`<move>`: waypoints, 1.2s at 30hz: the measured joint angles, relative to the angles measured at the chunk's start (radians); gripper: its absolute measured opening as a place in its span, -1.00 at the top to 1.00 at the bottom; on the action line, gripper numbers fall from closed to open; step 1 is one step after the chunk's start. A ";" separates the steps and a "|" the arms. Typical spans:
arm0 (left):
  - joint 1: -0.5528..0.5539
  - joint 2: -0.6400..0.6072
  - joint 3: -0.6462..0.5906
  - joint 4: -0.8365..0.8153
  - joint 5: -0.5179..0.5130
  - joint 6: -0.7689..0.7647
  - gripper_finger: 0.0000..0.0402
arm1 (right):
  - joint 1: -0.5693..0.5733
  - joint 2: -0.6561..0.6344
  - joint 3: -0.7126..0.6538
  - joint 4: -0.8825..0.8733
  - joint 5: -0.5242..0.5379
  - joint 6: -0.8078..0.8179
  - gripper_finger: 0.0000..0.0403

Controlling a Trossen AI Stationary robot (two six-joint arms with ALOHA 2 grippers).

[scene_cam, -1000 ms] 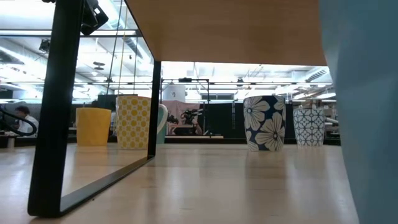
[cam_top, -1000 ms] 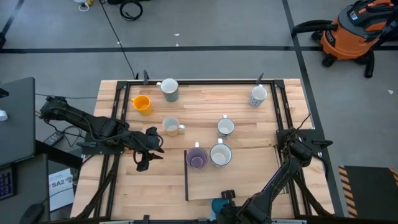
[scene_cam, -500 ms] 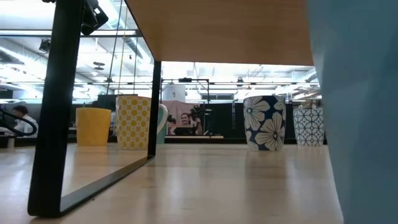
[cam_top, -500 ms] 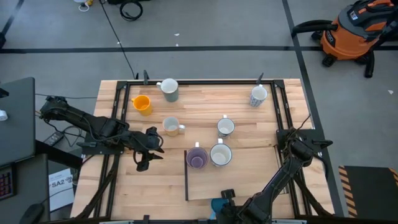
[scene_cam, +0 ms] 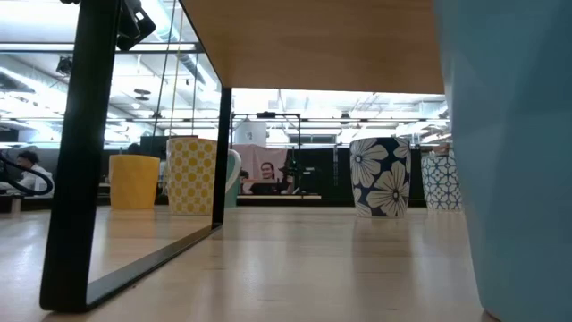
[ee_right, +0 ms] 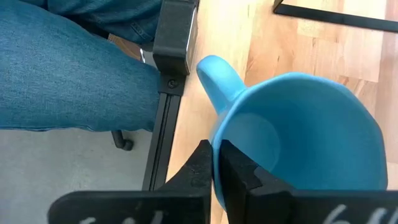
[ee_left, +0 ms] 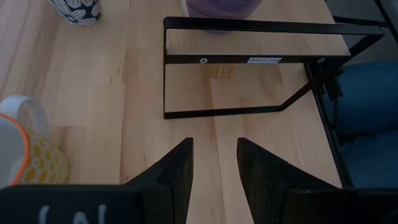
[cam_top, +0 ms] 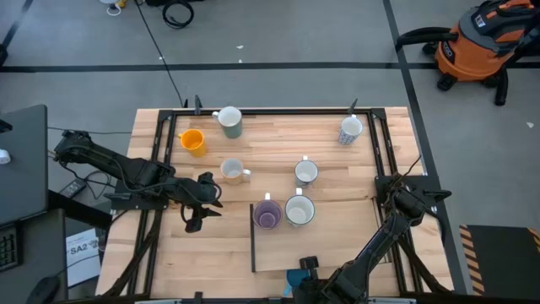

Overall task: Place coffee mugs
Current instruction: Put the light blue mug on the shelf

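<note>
A blue mug [ee_right: 298,130] stands at the table's near edge [cam_top: 295,279], and my right gripper [ee_right: 216,155] is shut on its rim. It fills the right of the low view [scene_cam: 509,152]. Purple [cam_top: 268,214] and white [cam_top: 299,209] mugs stand on a wooden shelf [cam_top: 337,241] with a black frame. Orange [cam_top: 192,141], grey [cam_top: 229,122], yellow-patterned [cam_top: 234,171], white [cam_top: 305,172] and blue-patterned [cam_top: 350,129] mugs stand on the table farther back. My left gripper [ee_left: 214,162] hovers open over bare wood at the table's left [cam_top: 197,215]. My right gripper pinches the blue mug's wall at the rim [ee_right: 216,134], just beside the handle [ee_right: 217,78]. One finger [ee_right: 239,171] is inside the mug and one [ee_right: 200,168] outside. The fingers slant down from above. The mug stays upright; whether its base is off the table I cannot tell.
A person's leg in blue jeans [ee_right: 62,74] is close to the table's near edge, beside the blue mug. The shelf's black frame leg [scene_cam: 89,152] stands at the left of the low view. Bare wood lies between the shelf and my left gripper.
In the low view the blue mug has shifted a little toward the table's left and fills more of the picture.
</note>
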 joint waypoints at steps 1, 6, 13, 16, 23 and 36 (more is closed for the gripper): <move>0.000 0.000 0.000 0.000 0.000 0.000 0.35 | 0.000 0.000 0.002 -0.002 0.000 0.000 0.91; 0.000 0.000 0.000 0.000 0.000 0.000 0.35 | 0.001 0.005 0.025 -0.009 -0.011 0.004 0.89; 0.000 0.000 0.000 0.000 0.000 0.000 0.35 | 0.002 0.010 0.077 -0.021 -0.086 0.008 0.91; 0.000 0.000 0.000 0.000 0.000 0.000 0.35 | 0.002 0.009 0.091 -0.022 -0.122 0.030 0.91; 0.000 0.000 0.000 0.000 0.000 0.000 0.35 | 0.002 0.009 0.151 -0.055 -0.185 0.040 0.91; 0.000 0.000 0.000 0.000 0.000 0.000 0.35 | 0.003 0.006 0.369 -0.225 -0.277 0.085 0.91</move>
